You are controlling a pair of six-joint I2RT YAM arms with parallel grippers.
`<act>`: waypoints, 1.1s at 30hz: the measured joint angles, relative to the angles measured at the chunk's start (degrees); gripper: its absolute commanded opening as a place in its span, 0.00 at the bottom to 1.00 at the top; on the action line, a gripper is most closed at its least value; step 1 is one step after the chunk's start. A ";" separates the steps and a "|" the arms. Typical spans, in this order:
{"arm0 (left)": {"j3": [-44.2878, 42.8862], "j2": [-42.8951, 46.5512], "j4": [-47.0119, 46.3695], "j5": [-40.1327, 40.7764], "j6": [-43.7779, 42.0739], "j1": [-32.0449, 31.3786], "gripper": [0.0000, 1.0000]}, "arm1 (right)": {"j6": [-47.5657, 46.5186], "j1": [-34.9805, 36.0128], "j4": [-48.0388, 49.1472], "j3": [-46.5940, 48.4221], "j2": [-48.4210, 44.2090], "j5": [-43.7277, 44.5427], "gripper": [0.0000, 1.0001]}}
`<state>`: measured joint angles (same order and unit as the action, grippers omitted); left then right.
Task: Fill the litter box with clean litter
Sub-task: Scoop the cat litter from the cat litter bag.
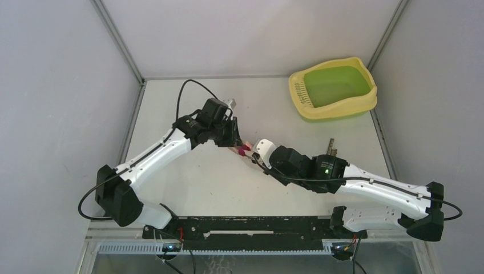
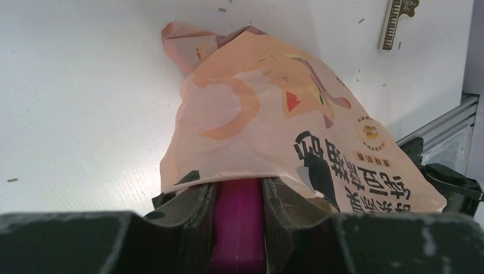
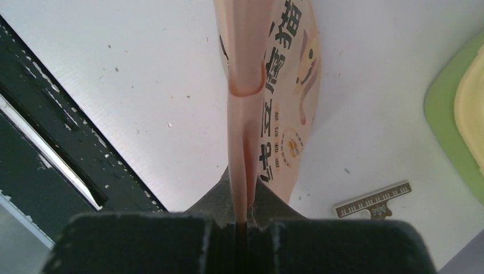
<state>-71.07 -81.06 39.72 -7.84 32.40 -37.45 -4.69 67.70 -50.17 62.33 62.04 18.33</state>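
I count 1 litter box (image 1: 342,112) at the far right corner of the tabletop (image 1: 188,188), its slotted grille facing the left edge. 1 peach-pink bag (image 2: 274,114) is near the tabletop's middle, and my right gripper (image 3: 244,201) is pinched tight on its folded edge. My left gripper (image 2: 240,192) clamps 1 magenta scoop (image 2: 237,228), fingers narrowed around it. 1 ruler-patterned clip (image 3: 374,200) lies toward the right edge. Litter (image 3: 116,69) shows as scattered specks on the tabletop.
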 measured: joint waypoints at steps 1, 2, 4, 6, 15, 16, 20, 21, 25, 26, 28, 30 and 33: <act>-0.13 -0.33 0.02 0.15 -0.11 -0.17 0.00 | 0.96 0.28 0.42 -0.35 0.02 0.28 0.00; -0.57 -0.83 0.11 0.20 -0.48 -0.39 0.00 | 1.88 0.52 1.03 -0.87 -0.04 0.59 0.00; -1.95 -2.47 0.24 0.20 -1.51 -0.87 0.00 | 3.39 0.63 2.75 -2.47 -0.66 0.90 0.00; -3.23 -4.39 0.28 -0.02 -2.69 -1.44 0.00 | 4.42 -0.02 4.59 -4.20 -1.73 0.79 0.00; -5.57 -9.75 -3.04 -4.33 -8.57 -3.30 0.00 | 5.51 -15.19 6.97 -8.28 -8.90 -11.39 0.00; -5.57 -10.05 -3.65 -5.03 -9.16 -3.30 0.00 | 5.51 -16.22 6.88 -8.28 -8.94 -12.52 0.00; -5.16 -11.26 -5.99 -8.55 -10.93 -3.13 0.00 | 5.55 -18.80 6.80 -8.50 -8.94 -17.16 0.00; -4.70 -11.37 -6.91 -9.35 -11.08 -3.04 0.00 | 5.68 -19.12 6.80 -8.70 -8.94 -18.03 0.00; -1.42 -11.37 -12.15 -13.31 -11.41 -2.82 0.00 | 6.38 -19.93 7.19 -9.44 -8.94 -21.07 0.00; -0.74 -11.39 -13.16 -14.05 -11.39 -2.82 0.00 | 6.58 -20.06 7.15 -9.60 -8.94 -21.73 0.00; 0.57 -11.61 -15.19 -15.67 -11.32 -2.80 0.00 | 6.80 -20.11 7.08 -9.84 -8.92 -22.56 0.00; 1.25 -12.04 -16.59 -16.90 -11.26 -2.80 0.00 | 7.04 -20.22 7.10 -10.08 -8.92 -23.32 0.00; 2.82 -12.92 -19.89 -18.99 -10.80 -2.78 0.00 | 7.52 -20.63 7.13 -10.71 -9.05 -24.28 0.00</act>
<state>-68.25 -93.97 19.84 -26.83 21.61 -40.23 2.83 47.07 -43.05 51.62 52.99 -5.96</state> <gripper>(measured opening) 0.326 0.027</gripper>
